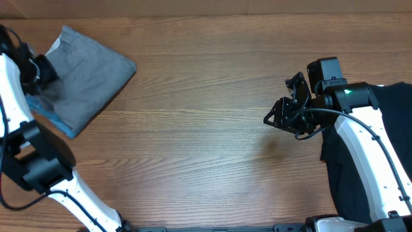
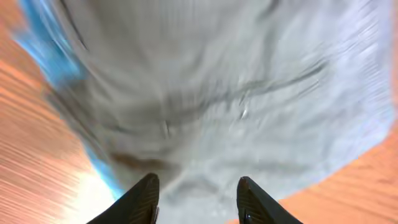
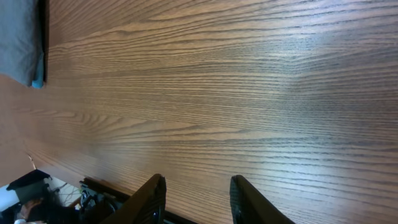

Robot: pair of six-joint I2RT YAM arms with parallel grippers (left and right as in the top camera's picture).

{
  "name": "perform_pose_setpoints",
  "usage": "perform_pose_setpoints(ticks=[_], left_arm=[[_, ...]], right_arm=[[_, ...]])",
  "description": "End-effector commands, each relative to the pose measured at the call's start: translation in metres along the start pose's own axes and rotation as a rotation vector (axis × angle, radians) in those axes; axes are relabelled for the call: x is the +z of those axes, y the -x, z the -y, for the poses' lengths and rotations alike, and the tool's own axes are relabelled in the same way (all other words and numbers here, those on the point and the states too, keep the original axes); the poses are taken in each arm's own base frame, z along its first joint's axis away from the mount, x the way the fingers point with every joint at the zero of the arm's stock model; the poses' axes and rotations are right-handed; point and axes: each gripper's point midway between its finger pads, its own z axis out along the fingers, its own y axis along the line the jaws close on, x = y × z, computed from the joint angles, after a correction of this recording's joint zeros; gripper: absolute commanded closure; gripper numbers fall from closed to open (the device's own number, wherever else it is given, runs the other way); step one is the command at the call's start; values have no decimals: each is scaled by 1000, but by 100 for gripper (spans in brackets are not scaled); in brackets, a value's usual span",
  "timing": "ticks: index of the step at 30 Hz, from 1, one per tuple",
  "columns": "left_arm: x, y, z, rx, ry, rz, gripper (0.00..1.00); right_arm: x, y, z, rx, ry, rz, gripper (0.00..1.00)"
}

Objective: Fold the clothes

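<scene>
Both empty: left gripper (image 2: 196, 198) and right gripper (image 3: 196, 199) gape. We judge the folded grey garment (image 1: 90, 74), upper left, soft and floppy; pinch a doubled edge.

Tabletop (image 1: 206, 161): clothes (image 1: 90, 74) lie at the far left, on top of jeans (image 1: 60, 124) that stick out along their near-left edge. A second garment (image 1: 341, 190) lies at the right edge, well apart.
</scene>
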Motion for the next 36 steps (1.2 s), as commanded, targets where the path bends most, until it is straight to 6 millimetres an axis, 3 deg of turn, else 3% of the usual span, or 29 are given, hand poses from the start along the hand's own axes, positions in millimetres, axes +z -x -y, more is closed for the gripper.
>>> perform_pose_setpoints(ticks=[1, 2, 6, 10, 12, 16, 24, 27, 29, 30, 32, 34, 36], left_arm=[[30, -1, -9, 102, 32, -38, 63], [41, -5, -19, 91, 77, -65, 72], [74, -27, -65, -66, 272, -170, 83], [107, -58, -79, -121, 277, -311, 85], [108, -64, -74, -135, 246, -337, 88], [84, -57, -50, -115, 131, -311, 86], [-26, -46, -33, -49, 114, -159, 58], [-51, -54, -31, -23, 121, -157, 53], [-54, -61, -36, -23, 152, -183, 57], [-51, -67, -37, -25, 157, -211, 64], [-42, -76, -40, -29, 163, -246, 67], [-16, -88, -46, -34, 174, -281, 68], [13, -101, -53, -40, 175, -305, 80]], right_arm=[[-8, 3, -9, -16, 25, 22, 62], [-8, 2, -9, -14, 24, 19, 63], [-8, 1, -9, -13, 27, 14, 63], [-8, 1, -9, -13, 27, 13, 63], [-8, 1, -9, -16, 26, 13, 63], [-8, 1, -9, -17, 26, 14, 63], [-8, -1, -9, -17, 24, 8, 63], [-8, 0, -9, -19, 25, 13, 63], [-8, 2, -9, -22, 27, 18, 62], [-8, 2, -10, -24, 28, 21, 62], [-8, 3, -10, -24, 28, 22, 62], [-8, 3, -10, -24, 28, 21, 62], [-8, 3, -10, -24, 28, 21, 62]])
